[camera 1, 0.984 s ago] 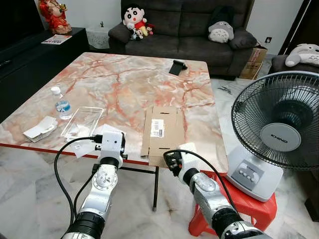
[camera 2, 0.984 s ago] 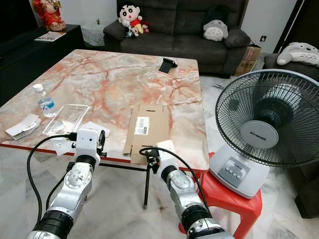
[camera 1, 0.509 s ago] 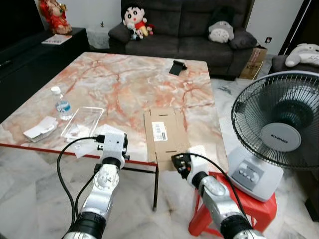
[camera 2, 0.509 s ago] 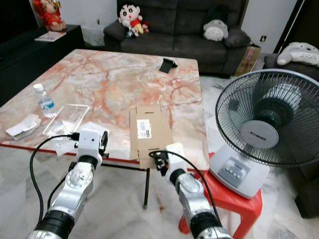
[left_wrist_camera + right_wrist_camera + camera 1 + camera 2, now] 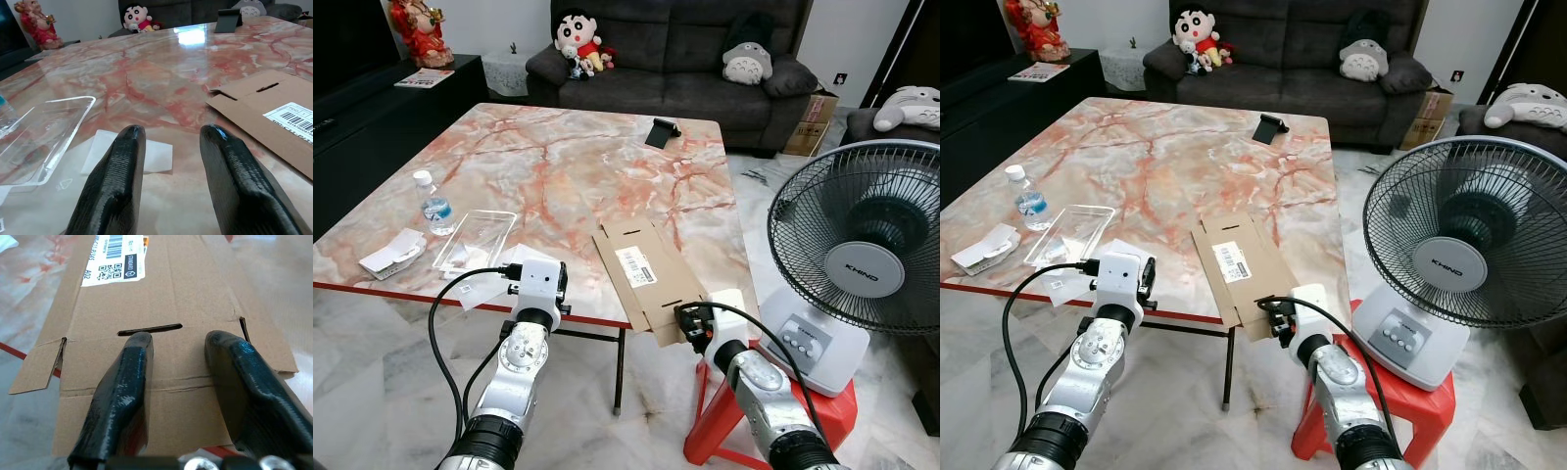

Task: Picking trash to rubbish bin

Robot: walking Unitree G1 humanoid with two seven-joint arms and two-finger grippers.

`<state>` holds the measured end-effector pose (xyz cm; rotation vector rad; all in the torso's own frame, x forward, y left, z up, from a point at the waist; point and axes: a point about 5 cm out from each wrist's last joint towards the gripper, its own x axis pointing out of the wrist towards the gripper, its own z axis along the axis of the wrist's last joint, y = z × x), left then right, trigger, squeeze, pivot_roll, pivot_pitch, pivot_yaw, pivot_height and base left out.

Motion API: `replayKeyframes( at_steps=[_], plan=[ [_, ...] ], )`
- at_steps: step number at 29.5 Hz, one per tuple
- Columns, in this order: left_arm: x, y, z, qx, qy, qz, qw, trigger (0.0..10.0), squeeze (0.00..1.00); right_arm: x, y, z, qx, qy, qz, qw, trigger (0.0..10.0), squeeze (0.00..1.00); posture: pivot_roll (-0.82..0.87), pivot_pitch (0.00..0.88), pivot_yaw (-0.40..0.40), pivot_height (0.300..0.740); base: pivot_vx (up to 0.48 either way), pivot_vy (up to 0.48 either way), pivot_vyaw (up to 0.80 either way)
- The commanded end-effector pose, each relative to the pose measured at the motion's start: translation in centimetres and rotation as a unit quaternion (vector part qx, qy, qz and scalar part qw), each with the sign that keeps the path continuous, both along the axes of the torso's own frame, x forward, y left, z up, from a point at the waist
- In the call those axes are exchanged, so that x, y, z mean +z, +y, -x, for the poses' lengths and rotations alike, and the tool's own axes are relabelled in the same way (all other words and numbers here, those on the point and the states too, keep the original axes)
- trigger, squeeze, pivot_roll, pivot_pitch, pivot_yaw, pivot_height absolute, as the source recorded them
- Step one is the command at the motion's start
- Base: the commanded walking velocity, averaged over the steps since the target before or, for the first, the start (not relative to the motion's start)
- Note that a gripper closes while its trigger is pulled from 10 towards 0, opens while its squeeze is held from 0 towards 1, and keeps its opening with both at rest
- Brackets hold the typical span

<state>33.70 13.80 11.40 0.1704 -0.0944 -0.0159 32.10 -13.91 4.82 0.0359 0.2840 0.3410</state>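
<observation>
A flattened brown cardboard box (image 5: 641, 269) with a barcode label lies slantwise on the marble table (image 5: 558, 157), its near end hanging over the front edge. My right gripper (image 5: 178, 340) is open, and both fingers (image 5: 132, 377) lie on top of that overhanging end, just short of a slot in the card. From the head it shows at the table's front right corner (image 5: 690, 323). My left gripper (image 5: 171, 132) is open at the front edge, pointing at a white paper slip (image 5: 151, 154) beside a clear plastic tray (image 5: 475, 238).
A small water bottle (image 5: 434, 208) and a crumpled white carton (image 5: 391, 253) sit at the table's left. A black phone stand (image 5: 661, 131) is at the far side. A standing fan (image 5: 862, 245) on a red stool (image 5: 822, 416) is close on the right.
My right gripper has moved right and toward me, dragging the cardboard with it. The box has turned slantwise and slid further over the front edge. The left arm has barely moved.
</observation>
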Motion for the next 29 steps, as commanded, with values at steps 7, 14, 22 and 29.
replayKeyframes(
  at_steps=[7,14,22,29],
  plan=[
    [0.03,-0.40,-0.16,-0.013,0.006,-0.002,1.000,10.0,0.00,-0.02,-0.28,0.42,0.009,0.011,-0.011,1.000,10.0,0.00,-0.04,0.032,-0.036,0.740,0.000,0.000,0.00],
    [-0.12,-0.55,-0.12,-0.018,0.010,-0.002,1.000,10.0,0.00,0.21,0.30,0.69,0.044,0.012,-0.022,0.999,10.0,0.00,-0.04,0.032,-0.036,0.740,0.000,0.000,0.00],
    [-0.13,-0.53,-0.11,-0.019,0.011,-0.002,1.000,10.0,0.00,0.29,0.27,1.01,0.054,0.014,-0.024,0.998,10.0,0.00,-0.04,0.033,-0.036,0.740,0.000,0.000,0.00],
    [-0.06,-0.57,-0.16,-0.021,0.009,-0.001,1.000,10.0,0.00,0.82,-0.45,0.97,0.048,0.005,-0.034,0.998,10.0,0.00,-0.04,0.032,-0.035,0.740,0.000,0.000,0.00]
  ],
)
